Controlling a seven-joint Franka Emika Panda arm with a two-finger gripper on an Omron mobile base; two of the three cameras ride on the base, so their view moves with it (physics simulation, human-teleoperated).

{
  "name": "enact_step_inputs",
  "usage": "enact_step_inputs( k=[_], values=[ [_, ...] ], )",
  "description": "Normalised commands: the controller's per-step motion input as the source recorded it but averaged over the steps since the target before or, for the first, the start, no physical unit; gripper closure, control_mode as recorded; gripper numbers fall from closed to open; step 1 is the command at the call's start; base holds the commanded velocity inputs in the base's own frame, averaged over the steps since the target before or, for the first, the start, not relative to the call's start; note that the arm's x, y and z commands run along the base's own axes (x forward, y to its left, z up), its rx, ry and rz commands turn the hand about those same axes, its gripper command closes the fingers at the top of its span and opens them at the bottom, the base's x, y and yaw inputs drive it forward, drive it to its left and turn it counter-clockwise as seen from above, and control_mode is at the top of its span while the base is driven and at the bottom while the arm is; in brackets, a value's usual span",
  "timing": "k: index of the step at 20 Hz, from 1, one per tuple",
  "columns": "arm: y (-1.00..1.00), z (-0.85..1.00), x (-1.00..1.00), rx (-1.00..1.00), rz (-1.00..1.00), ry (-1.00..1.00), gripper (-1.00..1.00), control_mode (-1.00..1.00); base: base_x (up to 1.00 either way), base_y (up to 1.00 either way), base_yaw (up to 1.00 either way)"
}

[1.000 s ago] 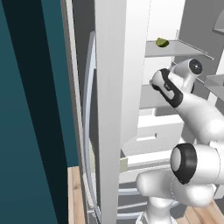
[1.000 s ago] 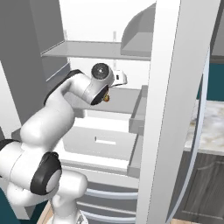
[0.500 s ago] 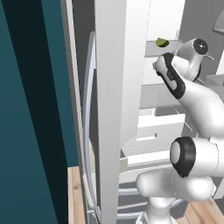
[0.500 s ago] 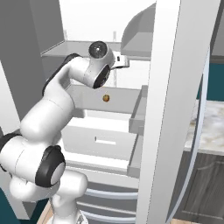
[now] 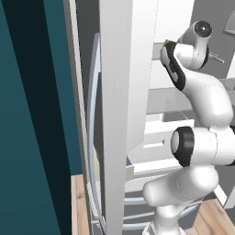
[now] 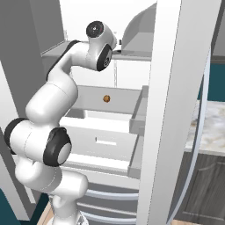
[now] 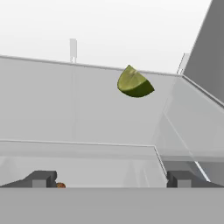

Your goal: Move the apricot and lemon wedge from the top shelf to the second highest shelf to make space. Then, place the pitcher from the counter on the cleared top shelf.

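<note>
We have our gripper (image 7: 111, 179) spread wide with nothing between its fingertips, raised to the height of the top shelf (image 7: 87, 105) inside the open fridge. Ahead of it and a little up, well apart, lies the lemon wedge (image 7: 134, 83), resting on that glass shelf toward its back edge. Below the gripper, on the second highest shelf (image 6: 118, 100), sits the apricot (image 6: 106, 99); in the hand view a sliver of it peeks out just beside one fingertip. So we judge the first part half done: the apricot is already on the lower shelf, the lemon wedge is not yet moved. What is left, as we read it, is to reach forward, close on the wedge, carry it down beside the apricot, then fetch the pitcher. A stretch of counter (image 6: 211, 127) lies well off to the side, past the fridge door; we cannot make out the pitcher on it.
</note>
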Motion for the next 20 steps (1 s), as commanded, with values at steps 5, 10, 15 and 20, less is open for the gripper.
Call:
enact_step_inputs(
  k=[5,10,15,20],
  values=[
    [-0.19,0.0,0.52,0.04,-0.08,0.0,-1.0,-1.0,0.0,0.0,0.0],
    [-0.23,-0.1,0.48,0.11,-0.04,-0.01,-1.0,-1.0,0.0,0.0,0.0],
    [-0.19,-0.08,0.51,0.15,-0.02,0.0,-1.0,-1.0,0.0,0.0,0.0],
    [-0.11,-0.01,0.56,0.11,0.0,0.0,-1.0,-1.0,0.0,0.0,0.0]
  ],
)
